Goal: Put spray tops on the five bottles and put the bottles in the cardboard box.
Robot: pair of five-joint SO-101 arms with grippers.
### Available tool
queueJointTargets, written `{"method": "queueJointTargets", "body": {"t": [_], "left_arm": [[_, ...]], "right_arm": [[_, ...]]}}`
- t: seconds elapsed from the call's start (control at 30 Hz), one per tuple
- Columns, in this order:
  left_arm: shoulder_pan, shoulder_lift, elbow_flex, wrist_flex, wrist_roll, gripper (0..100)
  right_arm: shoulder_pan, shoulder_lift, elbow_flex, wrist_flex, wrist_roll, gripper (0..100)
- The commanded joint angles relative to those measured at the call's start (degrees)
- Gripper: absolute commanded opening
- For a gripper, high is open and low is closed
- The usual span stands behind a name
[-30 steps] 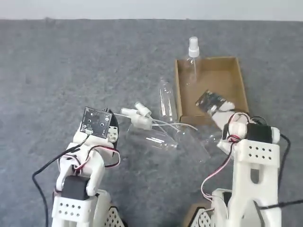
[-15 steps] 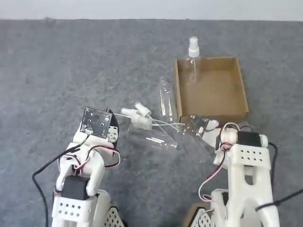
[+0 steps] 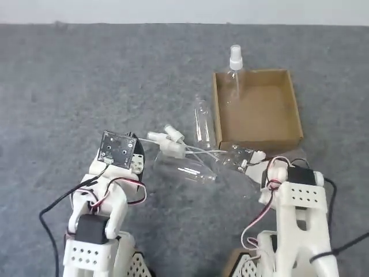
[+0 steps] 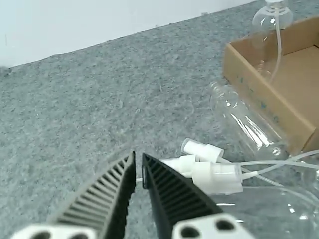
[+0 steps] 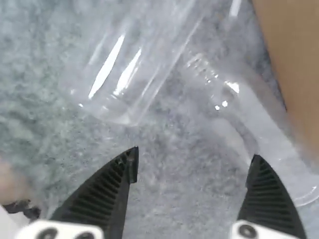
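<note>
Well, the grey, felt-like surface (image 3: 86, 75) takes up nearly the whole scene and runs back to a pale wall (image 3: 173, 10). Two white arms stand at its near edge. The left arm (image 3: 95, 208) holds its end effector (image 4: 138, 158) pinched almost together with nothing in it, close to the loose spray tops (image 3: 171, 142). The right arm (image 3: 300, 213) has its end effector (image 5: 194, 157) spread wide, low over the surface, just short of two clear bottles (image 5: 124, 64) lying on their sides. The cardboard box (image 3: 295, 109) sits toward the far right, with one capped bottle (image 3: 235, 72) upright in its far corner. An uncapped bottle (image 3: 203, 122) lies just beside the box's left wall. The spray tops lie clumped together, their thin tubes trailing across the lying bottles.
</note>
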Motion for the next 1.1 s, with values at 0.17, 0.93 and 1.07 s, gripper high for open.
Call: {"method": "queueJointTargets", "body": {"t": [0.17,0.93,1.07], "left_arm": [[-0.44,-0.97,-0.66,-1.49,-0.35,1],[-0.35,-0.97,-0.57,-1.41,-0.35,1],[-0.35,-0.97,-0.57,-1.49,-0.35,1]], "right_arm": [[5.23,1.10,-1.32,4.53,-2.11,23.1],[11.12,0.92,-13.54,13.05,-9.93,23.2],[4.88,1.01,-20.13,16.75,-10.81,23.2]]}}
